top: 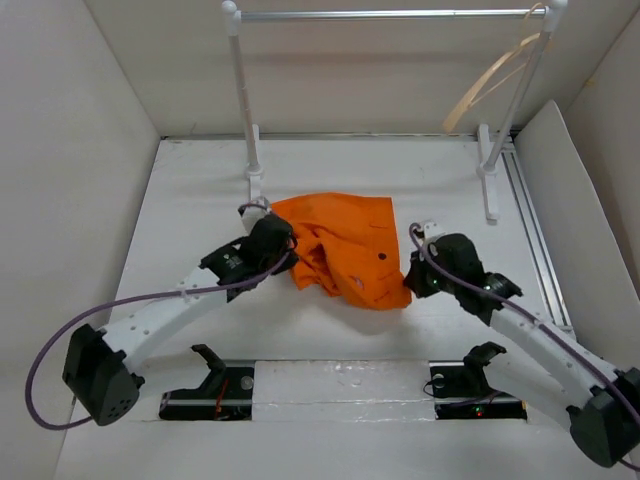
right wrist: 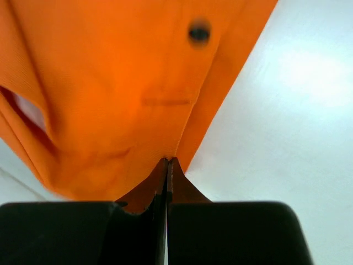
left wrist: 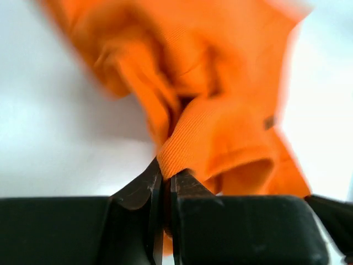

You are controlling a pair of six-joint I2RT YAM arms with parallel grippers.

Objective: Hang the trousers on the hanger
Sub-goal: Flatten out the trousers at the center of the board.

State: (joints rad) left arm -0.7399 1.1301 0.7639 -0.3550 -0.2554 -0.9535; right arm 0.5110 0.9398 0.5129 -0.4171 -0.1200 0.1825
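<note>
The orange trousers (top: 345,245) are held up crumpled above the white table between my two arms, the dark button (top: 382,257) facing up. My left gripper (top: 285,243) is shut on a fold at their left edge; the left wrist view shows ribbed orange cloth (left wrist: 220,138) pinched between the jaws (left wrist: 165,179). My right gripper (top: 408,283) is shut on the trousers' lower right edge; the right wrist view shows cloth (right wrist: 121,99) and the button (right wrist: 199,33) above the closed jaws (right wrist: 167,164). The beige hanger (top: 490,80) hangs from the rack bar at the far right.
A white-posted rack with a silver bar (top: 390,15) stands at the back, its feet (top: 256,180) (top: 488,190) on the table. A metal rail (top: 535,240) runs along the right side. White walls enclose the table.
</note>
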